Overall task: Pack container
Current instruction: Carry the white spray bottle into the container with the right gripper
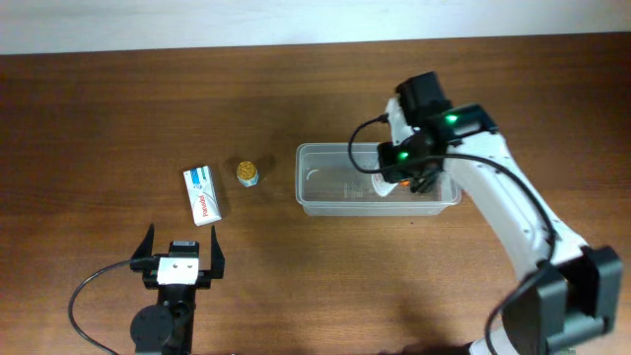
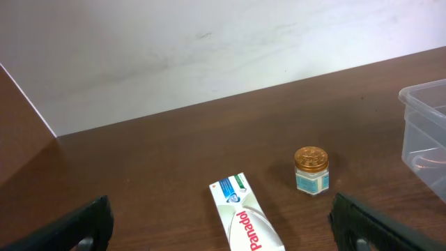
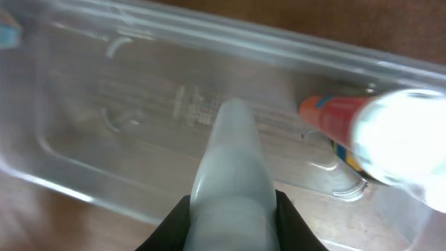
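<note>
My right gripper [image 3: 233, 224] is over the container [image 1: 325, 150], jaws clamped on a pale thing [image 3: 233, 153], whitish and too blurred to name. It points down into the tub; I can't tell whether its tip touches the floor. Just to its right in the wrist view, an orange-and-white item [image 3: 362, 129] lies inside the container, up against the far wall. The container itself sits on the table [image 1: 99, 118], right of centre, long side across, clear walls with the wood showing through.

Over on the other side, my left gripper [image 1: 181, 245] is held well above the table near the front edge, fingers spread wide, nothing between them. Ahead of it lies a white box [image 1: 201, 195] with blue and red print, flat on the wood. Just beside that, towards the container, a small jar [image 1: 246, 173] with a gold lid stands upright, apart from both.
</note>
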`<state>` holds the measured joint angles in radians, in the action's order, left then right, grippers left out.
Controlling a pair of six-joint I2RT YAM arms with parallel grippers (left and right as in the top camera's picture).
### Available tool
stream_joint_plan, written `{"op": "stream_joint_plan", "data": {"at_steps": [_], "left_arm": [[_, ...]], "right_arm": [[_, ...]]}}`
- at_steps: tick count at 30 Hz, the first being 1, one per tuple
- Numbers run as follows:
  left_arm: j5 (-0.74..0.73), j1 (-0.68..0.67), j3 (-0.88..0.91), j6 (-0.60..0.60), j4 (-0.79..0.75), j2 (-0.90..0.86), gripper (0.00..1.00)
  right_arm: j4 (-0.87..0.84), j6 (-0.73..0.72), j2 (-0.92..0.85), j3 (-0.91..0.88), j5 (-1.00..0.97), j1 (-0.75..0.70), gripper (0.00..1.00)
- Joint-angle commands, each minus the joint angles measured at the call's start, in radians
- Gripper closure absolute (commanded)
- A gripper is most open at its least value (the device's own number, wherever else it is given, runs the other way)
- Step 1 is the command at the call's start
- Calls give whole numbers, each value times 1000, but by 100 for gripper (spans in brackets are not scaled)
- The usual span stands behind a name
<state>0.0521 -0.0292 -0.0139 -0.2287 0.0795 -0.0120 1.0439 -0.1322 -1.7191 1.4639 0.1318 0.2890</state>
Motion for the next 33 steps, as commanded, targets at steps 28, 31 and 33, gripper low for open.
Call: {"op": "stream_joint_plan", "data": {"at_steps": [28, 31, 33], "left_arm": [[-11, 7, 5, -12, 1, 6, 1], [-11, 7, 5, -12, 1, 6, 1], [-11, 7, 5, -12, 1, 6, 1]], "right_arm": [[-89, -42, -122, -2, -171, 26, 76], [-89, -42, -122, -2, -170, 26, 75], [-89, -42, -122, -2, -171, 26, 70]]}}
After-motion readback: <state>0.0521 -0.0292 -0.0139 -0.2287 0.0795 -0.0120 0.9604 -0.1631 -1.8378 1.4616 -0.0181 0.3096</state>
